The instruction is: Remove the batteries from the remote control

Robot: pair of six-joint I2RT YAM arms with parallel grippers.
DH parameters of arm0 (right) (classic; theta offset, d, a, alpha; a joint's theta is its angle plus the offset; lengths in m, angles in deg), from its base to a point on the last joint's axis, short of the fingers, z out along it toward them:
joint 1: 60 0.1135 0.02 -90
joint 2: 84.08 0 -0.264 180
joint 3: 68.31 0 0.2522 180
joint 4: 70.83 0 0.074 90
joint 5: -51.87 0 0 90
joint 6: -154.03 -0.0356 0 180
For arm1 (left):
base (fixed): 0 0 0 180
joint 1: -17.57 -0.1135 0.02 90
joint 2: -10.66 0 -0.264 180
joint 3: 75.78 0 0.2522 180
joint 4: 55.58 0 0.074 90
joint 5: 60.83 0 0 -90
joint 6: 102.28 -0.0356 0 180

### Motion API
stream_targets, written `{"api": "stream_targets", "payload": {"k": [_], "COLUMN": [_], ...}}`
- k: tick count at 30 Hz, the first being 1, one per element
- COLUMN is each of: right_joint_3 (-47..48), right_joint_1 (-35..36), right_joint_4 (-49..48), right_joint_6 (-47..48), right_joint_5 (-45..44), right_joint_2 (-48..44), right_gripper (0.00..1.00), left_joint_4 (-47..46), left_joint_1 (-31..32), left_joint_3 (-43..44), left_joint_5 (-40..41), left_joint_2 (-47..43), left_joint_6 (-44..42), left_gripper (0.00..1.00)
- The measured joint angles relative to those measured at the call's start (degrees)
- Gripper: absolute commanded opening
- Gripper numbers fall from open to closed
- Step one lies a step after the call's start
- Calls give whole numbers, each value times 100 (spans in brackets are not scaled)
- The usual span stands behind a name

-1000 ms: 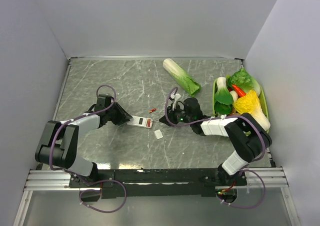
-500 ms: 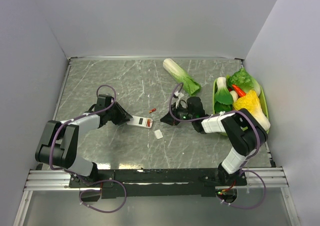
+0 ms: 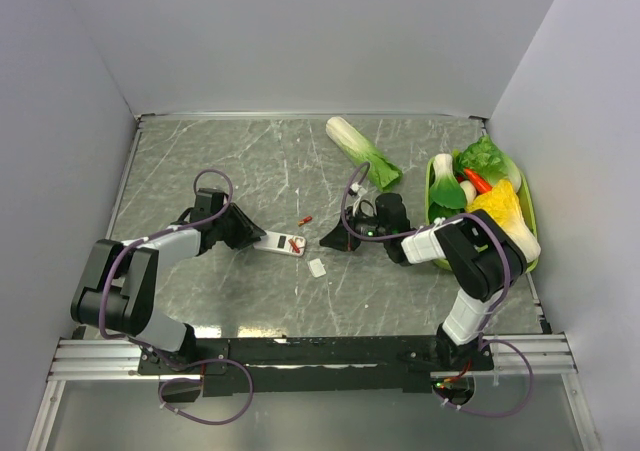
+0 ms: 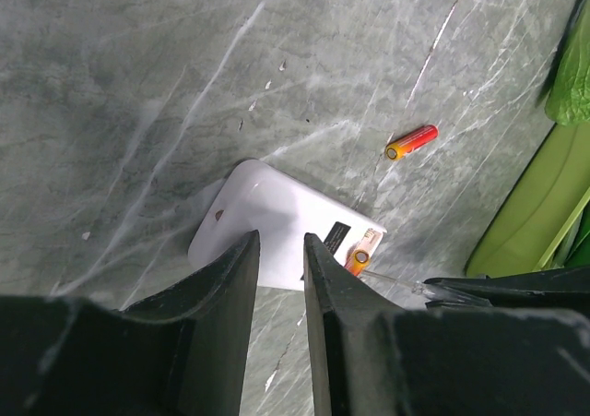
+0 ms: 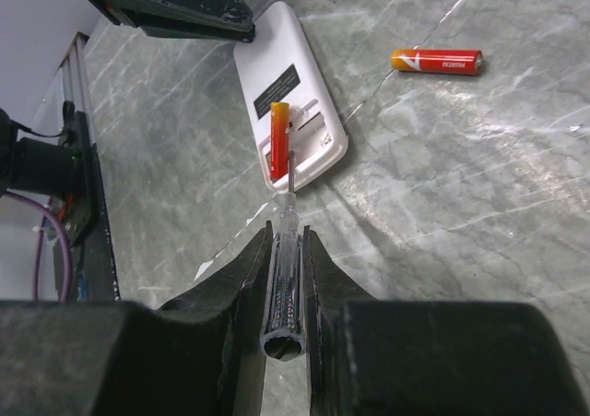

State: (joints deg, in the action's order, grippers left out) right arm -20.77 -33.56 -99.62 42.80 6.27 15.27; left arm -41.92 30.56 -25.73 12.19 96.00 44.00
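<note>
The white remote control (image 3: pixel 280 242) lies flat on the marble table. My left gripper (image 3: pixel 252 237) is at its left end; in the left wrist view the gripper (image 4: pixel 281 241) stands slightly open, fingertips over the remote control's (image 4: pixel 277 213) near edge. One red battery (image 5: pixel 278 139) sits tilted in the open compartment. My right gripper (image 5: pixel 288 236) is shut on a clear-handled screwdriver (image 5: pixel 284 278), whose tip touches that battery. The other battery (image 5: pixel 437 61) lies loose on the table, also visible from above (image 3: pixel 306 220).
A tiny white cover piece (image 3: pixel 317 267) lies just in front of the remote. A napa cabbage (image 3: pixel 363 153) lies at the back. A green basket (image 3: pixel 534 233) of vegetables stands at the right, beside the right arm.
The right arm's wrist has shifted a little right and back, with its elbow drawn in. The screwdriver tip stays at the remote. The left arm has not moved.
</note>
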Motion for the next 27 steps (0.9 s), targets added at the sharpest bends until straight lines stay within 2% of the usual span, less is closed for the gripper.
{"api": "stream_targets", "payload": {"k": [27], "right_joint_3": [81], "right_joint_1": [-9], "right_joint_4": [17], "right_joint_6": [-37], "right_joint_5": [195], "right_joint_2": [55], "right_gripper": [0], "left_joint_4": [-136], "left_joint_1": [68], "left_joint_3": [0], "left_joint_5": [20], "left_joint_2": [52], "left_joint_6": [55], "left_gripper": [34]}}
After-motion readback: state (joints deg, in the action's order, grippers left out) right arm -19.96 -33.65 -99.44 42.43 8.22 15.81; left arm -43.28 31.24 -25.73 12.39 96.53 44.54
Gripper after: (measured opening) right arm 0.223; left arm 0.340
